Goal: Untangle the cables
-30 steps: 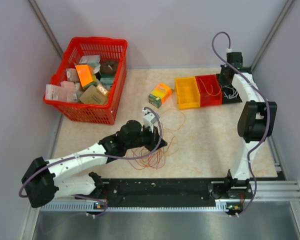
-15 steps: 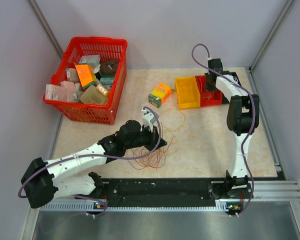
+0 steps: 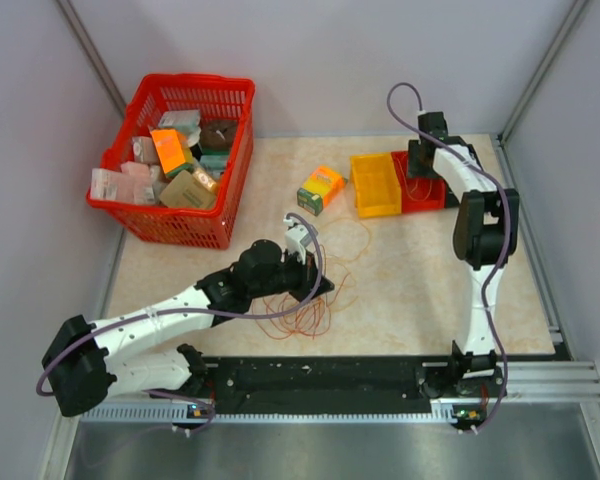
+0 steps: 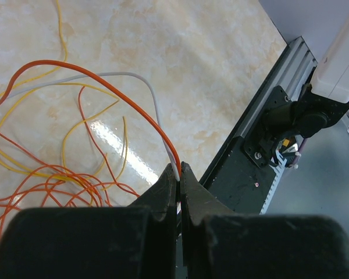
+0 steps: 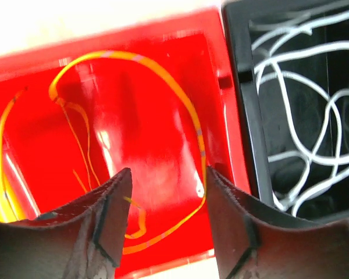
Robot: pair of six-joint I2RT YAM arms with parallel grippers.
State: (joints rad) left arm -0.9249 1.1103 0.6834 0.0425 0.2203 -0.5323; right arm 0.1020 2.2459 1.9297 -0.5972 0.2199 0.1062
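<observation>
The left tool (image 4: 179,170) pinches an orange-red strand, seemingly a white one too, ready to draw it from the thin orange-red, yellow and white cables (image 4: 46,180) tangled on the beige tabletop (image 4: 209,70). The right tool (image 5: 166,180) hangs parted, empty, over a red plastic bin (image 5: 134,116).

I'm looking into a robotics lab cell. Plain grey panel walls (image 3: 330,60) are boxing in a marble-patterned table (image 3: 410,290). The white left arm (image 3: 160,320) and right arm (image 3: 485,230) are standing on a black rail (image 3: 320,375) at its near edge. A red basket (image 3: 180,228), a yellow bin (image 3: 374,188) and a red bin (image 3: 425,196) are sitting as test props.
</observation>
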